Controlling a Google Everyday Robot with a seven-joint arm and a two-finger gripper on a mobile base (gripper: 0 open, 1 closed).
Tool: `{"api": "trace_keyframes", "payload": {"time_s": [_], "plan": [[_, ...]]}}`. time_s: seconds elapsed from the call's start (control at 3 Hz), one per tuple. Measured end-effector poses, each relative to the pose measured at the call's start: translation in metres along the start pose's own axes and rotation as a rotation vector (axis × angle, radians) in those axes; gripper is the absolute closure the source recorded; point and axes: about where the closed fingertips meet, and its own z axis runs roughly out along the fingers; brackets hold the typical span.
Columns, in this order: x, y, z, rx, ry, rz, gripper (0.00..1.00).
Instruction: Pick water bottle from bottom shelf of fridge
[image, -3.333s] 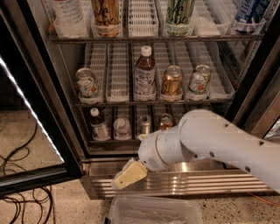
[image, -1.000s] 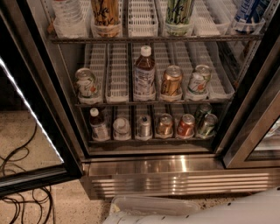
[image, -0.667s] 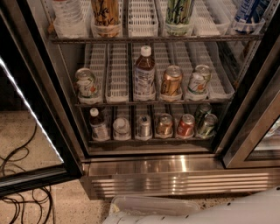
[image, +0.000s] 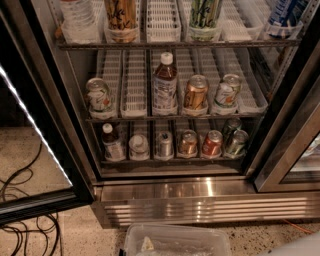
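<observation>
The water bottle (image: 139, 146) stood on the bottom shelf (image: 170, 161) of the fridge (image: 210, 205), in the second lane from the left, close behind the thin front rail. Seen from above, it showed a round white cap over a short, pale, clear body, about as tall as the cans in its row.

It was closely flanked. A white-capped bottle of dark drink (image: 112, 143) stood just beside it on the left and a silver can (image: 164, 145) just beside it on the right. The front edge of the middle rack (image: 170, 118) ran low over the caps, so the opening to the shelf was short.

The glass door (image: 40, 205) hung wide open on the left, with a lit strip (image: 35, 127) along its edge. A second door frame (image: 287, 125) bounded the right side. The steel base jutted out below the shelf. A clear plastic bin (image: 175, 239) sat on the floor before it, with cables (image: 17, 200) lying to the left.

The gripper was outside the camera view, so its state could not be told.
</observation>
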Motion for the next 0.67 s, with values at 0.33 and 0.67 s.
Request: {"api": "trace_keyframes", "payload": {"time_s": [0.33,0.67], "plan": [[0.004,-0.045,-0.028,0.168,-0.105,0.083,0.0],[-0.004,-0.083,-0.058,0.322,-0.2,0.11,0.0]]}}
